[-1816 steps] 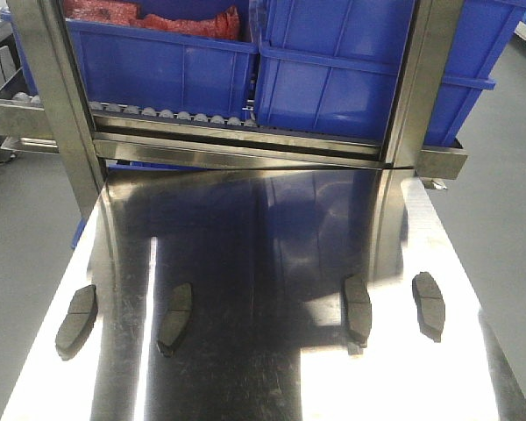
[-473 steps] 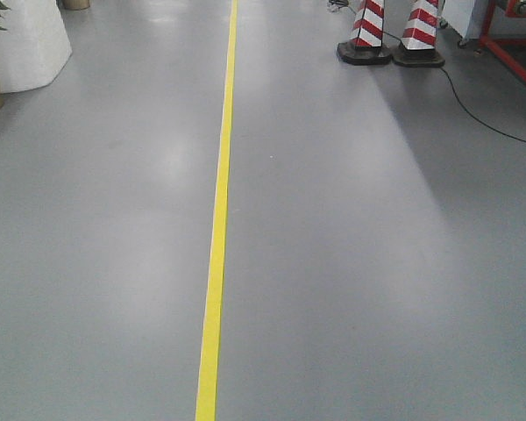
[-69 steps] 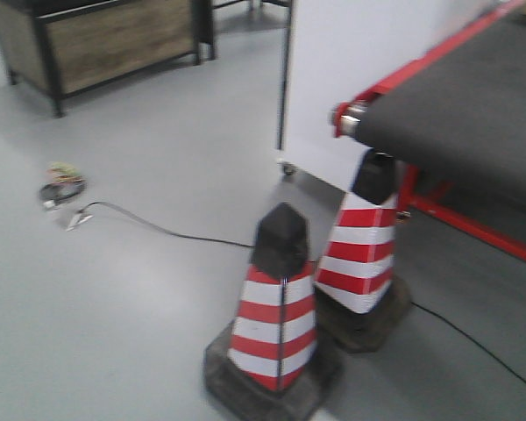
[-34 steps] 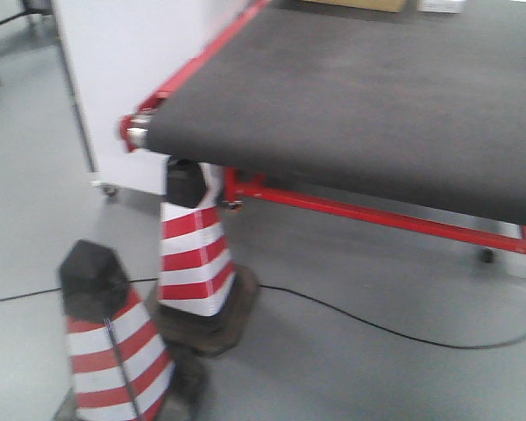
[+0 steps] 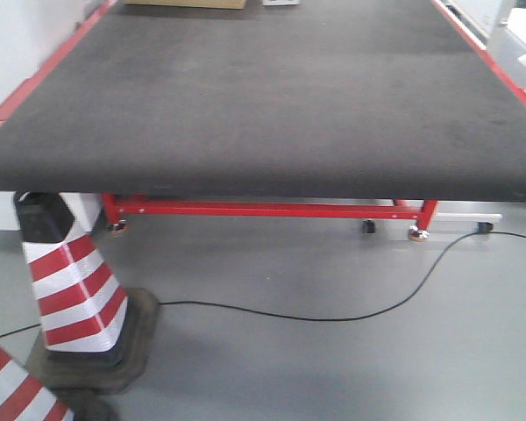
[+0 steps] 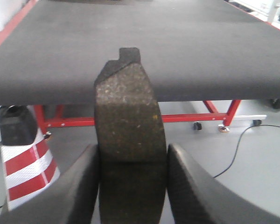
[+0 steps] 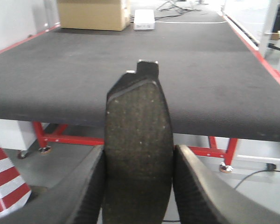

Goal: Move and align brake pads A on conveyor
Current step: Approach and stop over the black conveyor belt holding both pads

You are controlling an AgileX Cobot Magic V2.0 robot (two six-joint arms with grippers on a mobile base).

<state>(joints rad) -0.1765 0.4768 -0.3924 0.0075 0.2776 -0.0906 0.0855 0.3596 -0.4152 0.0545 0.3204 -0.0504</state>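
The conveyor [image 5: 272, 96] fills the upper front view, a wide charcoal belt with red edge strips, bare of pads; it also shows ahead as the conveyor [image 6: 177, 51] and the conveyor [image 7: 60, 79]. In the left wrist view my left gripper [image 6: 132, 161] is shut on a dark grey brake pad [image 6: 129, 121], held lengthwise short of the belt's near edge, over the floor. My right gripper [image 7: 139, 165] is likewise shut on a second brake pad [image 7: 138, 135], also short of the belt. Neither gripper shows in the front view.
A red-and-white striped cone [image 5: 70, 289] stands at the belt's near left corner, with part of a second cone [image 5: 13, 390] at bottom left. A black cable [image 5: 333, 316] trails over the grey floor beneath the red frame [image 5: 263, 209]. A cardboard box [image 7: 91, 14] and a white box [image 7: 144, 19] sit at the belt's far end.
The front view has swung right from the two cones towards the conveyor, which now sits square ahead and closer. The cones have slid to the left edge.
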